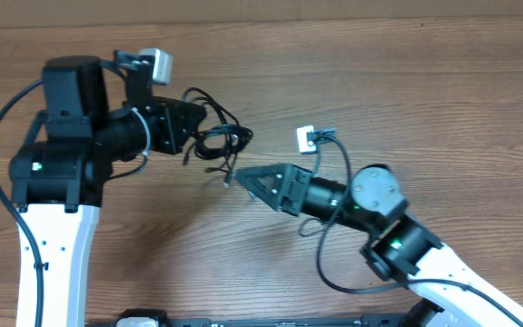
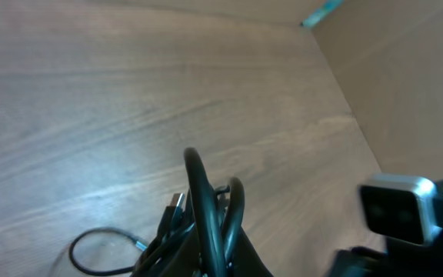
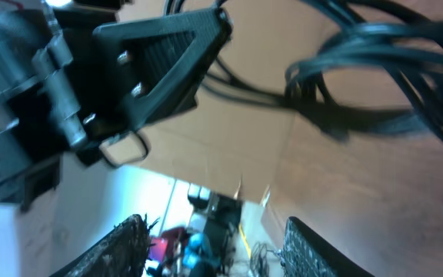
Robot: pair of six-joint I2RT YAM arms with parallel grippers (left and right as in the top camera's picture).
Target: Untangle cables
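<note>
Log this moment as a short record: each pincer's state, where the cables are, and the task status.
left pincer: shut on the cables, gripping the bundle at its tip
right pincer: open, empty, pointing at the bundle's lower edge
cables: one tangled black bundle of loops above the table, between the two pincers
task status: not yet untangled
</note>
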